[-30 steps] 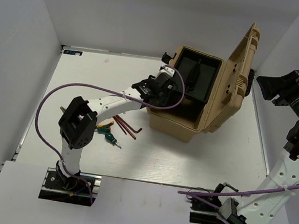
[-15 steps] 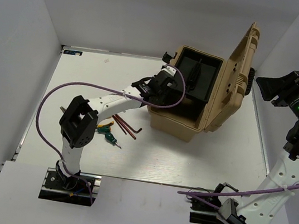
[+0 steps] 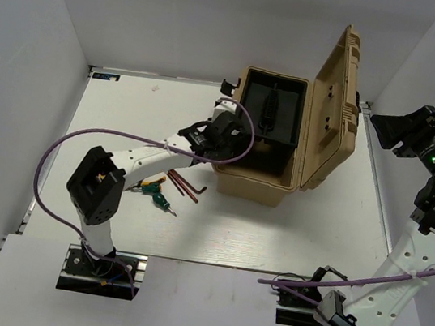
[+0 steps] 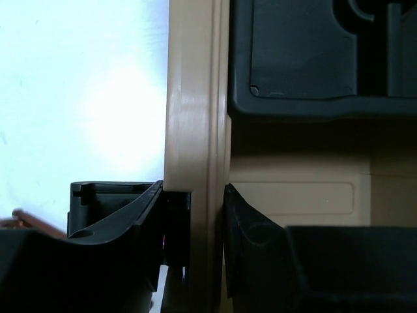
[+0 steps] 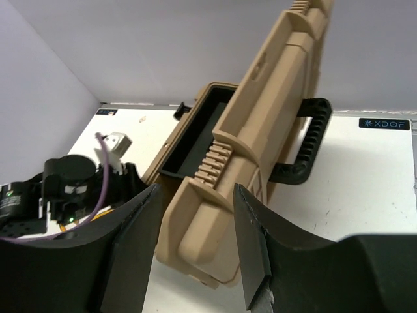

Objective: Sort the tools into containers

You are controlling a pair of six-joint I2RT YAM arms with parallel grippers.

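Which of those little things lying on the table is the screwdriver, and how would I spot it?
Start at the big tan toolbox with its lid up. On the white table just left of its front lies a small cluster of tools. The screwdriver is the short one with the green handle, beside thin dark-red hex keys and yellow-handled pliers.

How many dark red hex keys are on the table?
3 visible: thin dark-red L-shaped hex keys lie side by side on the white table, just left of the tan plastic toolbox. Others may hide under the left arm.
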